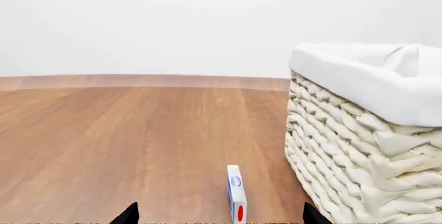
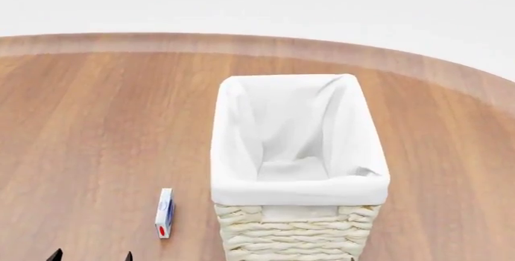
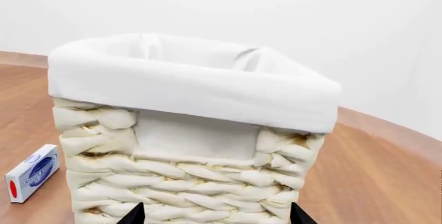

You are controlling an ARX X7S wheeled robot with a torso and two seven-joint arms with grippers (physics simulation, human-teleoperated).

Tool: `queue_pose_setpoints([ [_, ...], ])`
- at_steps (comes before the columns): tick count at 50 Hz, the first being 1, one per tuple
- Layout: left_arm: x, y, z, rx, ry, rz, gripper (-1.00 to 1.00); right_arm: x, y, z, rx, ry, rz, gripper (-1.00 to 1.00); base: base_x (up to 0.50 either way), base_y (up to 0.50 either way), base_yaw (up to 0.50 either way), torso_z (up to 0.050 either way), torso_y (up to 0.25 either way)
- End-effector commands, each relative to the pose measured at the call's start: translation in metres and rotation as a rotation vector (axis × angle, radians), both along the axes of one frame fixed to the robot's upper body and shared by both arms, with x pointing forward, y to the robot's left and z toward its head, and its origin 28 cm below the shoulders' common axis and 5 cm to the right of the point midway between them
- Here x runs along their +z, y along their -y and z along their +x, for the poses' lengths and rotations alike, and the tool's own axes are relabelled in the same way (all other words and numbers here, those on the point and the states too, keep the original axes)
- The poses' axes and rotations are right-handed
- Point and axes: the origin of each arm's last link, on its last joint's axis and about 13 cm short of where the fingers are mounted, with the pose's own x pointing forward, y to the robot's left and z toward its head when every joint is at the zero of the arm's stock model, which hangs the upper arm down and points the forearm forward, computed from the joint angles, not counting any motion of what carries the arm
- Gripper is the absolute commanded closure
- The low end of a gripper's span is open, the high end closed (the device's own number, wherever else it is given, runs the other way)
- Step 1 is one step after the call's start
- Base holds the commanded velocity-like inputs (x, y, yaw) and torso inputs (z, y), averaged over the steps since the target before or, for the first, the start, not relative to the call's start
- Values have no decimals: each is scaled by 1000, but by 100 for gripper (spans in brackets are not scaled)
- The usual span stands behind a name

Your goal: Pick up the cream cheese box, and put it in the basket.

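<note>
Nearest, the left gripper [image 2: 91, 256] and right gripper [image 3: 217, 214] both hang spread apart and empty, while the cream cheese box [image 2: 164, 213] stands on edge just left of the basket [image 2: 300, 182] on the wooden table [image 2: 88, 128].

Cream cheese box [image 2: 164, 213] on edge on my wooden tabletop [image 2: 88, 128], just left of the basket [image 2: 295, 237], apparently my left tool [image 2: 90, 256] tips spread apart below.

The head view looks steeply down into the basket [image 2: 298, 182]. Both wrist views sit low, level and close. All three share the basket and the cream cheese box [image 2: 164, 213].
</note>
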Motion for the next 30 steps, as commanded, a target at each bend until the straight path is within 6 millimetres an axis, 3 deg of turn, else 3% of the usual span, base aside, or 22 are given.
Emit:
queue_pose_setpoints([
  [1,0,0,0,0,-6,-1,-100,-1,-1,0,-3,-18,-1,-100,0,0,0,0,0],
  [20,0,-3,3,9,-19,-49,-100,-2,-1,0,3,-1,-9,-100,0,0,0,0,0],
  [30,-1,-3,4,36,-16,-34,-100,-3,-2,0,4,0,-13,-100,0,0,0,0,-250],
])
